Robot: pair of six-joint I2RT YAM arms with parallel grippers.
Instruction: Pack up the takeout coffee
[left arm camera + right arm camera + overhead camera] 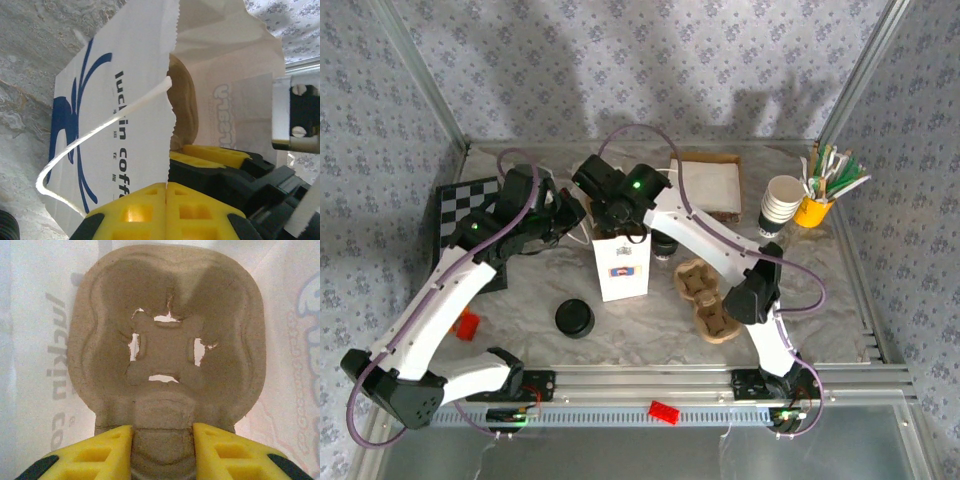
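Left gripper, at 10 o'clock of the upright paper bag, pinches the bag's serrated rim. Right gripper pinches a cardboard cup carrier inside the bag. Takeout coffee stands on the table at the bag's 2 o'clock.

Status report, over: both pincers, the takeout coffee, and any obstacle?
Left pincer shut on paper bag rim. Right pincer shut on cup carrier, inside bag. Takeout coffee beside bag, not packed, right arm over it.
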